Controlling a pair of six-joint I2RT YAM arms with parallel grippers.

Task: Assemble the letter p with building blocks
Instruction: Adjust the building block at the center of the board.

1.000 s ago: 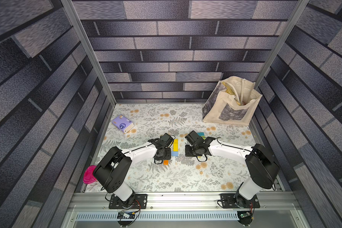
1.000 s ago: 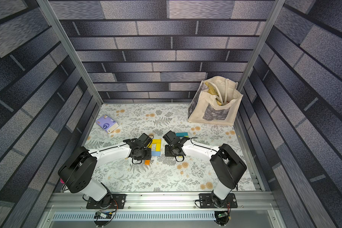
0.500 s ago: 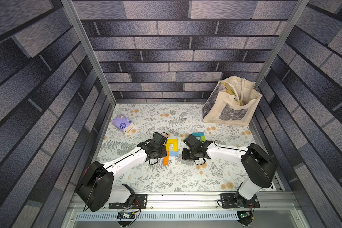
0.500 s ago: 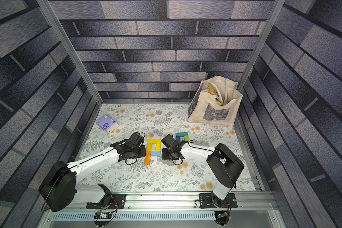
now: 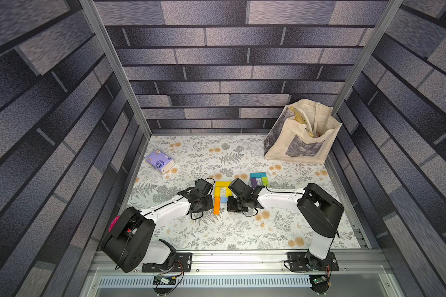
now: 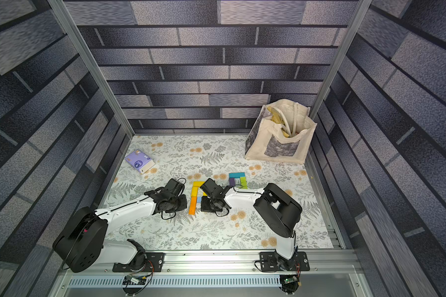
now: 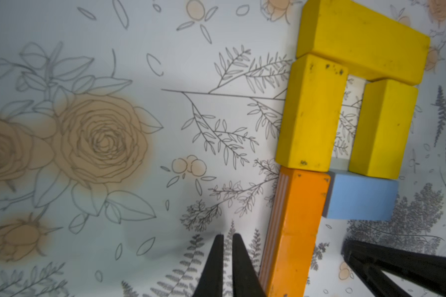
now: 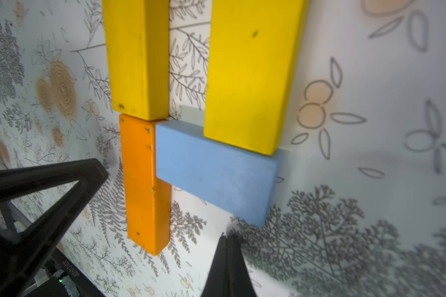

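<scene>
1. A letter p of building blocks (image 5: 223,183) lies flat mid-table (image 5: 216,231), between the two arms.
2. Three yellow blocks (image 7: 310,113) frame the bowl. A light blue block (image 7: 361,196) closes it, touching the orange block (image 7: 296,226) that forms the stem.
3. The left gripper (image 7: 227,239), just beside the orange block, has its jaws almost together, pinching nothing.
4. The right gripper (image 8: 226,236), near the light blue block, has its jaws pressed together, empty.
5. A teal block (image 5: 258,175), a purple block (image 5: 254,182) and a lime green block (image 5: 265,181) sit apart, behind the right arm.
</scene>
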